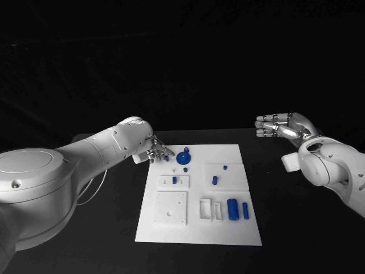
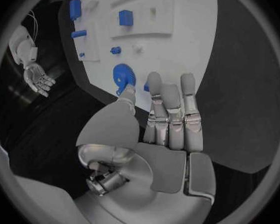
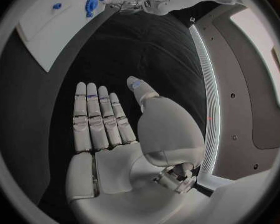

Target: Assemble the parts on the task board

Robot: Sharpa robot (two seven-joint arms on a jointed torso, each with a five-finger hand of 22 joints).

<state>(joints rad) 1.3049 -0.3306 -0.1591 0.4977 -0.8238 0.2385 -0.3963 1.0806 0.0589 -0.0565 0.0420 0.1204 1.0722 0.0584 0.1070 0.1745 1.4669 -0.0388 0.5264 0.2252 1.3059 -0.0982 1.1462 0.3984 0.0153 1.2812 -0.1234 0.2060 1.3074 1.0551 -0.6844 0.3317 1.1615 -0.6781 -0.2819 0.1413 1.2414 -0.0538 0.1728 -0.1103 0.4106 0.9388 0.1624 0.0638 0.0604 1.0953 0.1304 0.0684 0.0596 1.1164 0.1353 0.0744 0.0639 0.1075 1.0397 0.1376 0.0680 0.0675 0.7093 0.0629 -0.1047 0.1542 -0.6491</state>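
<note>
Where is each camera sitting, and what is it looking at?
Head view: on the robot's head, looking down at the task board, both arms showing.
Left wrist view: behind the left hand, facing the board and blue gear.
Right wrist view: behind the right hand, over black table.
All three share the board and gear.

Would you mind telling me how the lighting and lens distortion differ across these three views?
Head view: dark surroundings, the white task board lit evenly, its edges straight. Left wrist view: fisheye bends the board's edge; the left hand near the lens looms large against the blue gear. Right wrist view: a bright curved strip glares beside the right hand; the board sits small at the rim.
</note>
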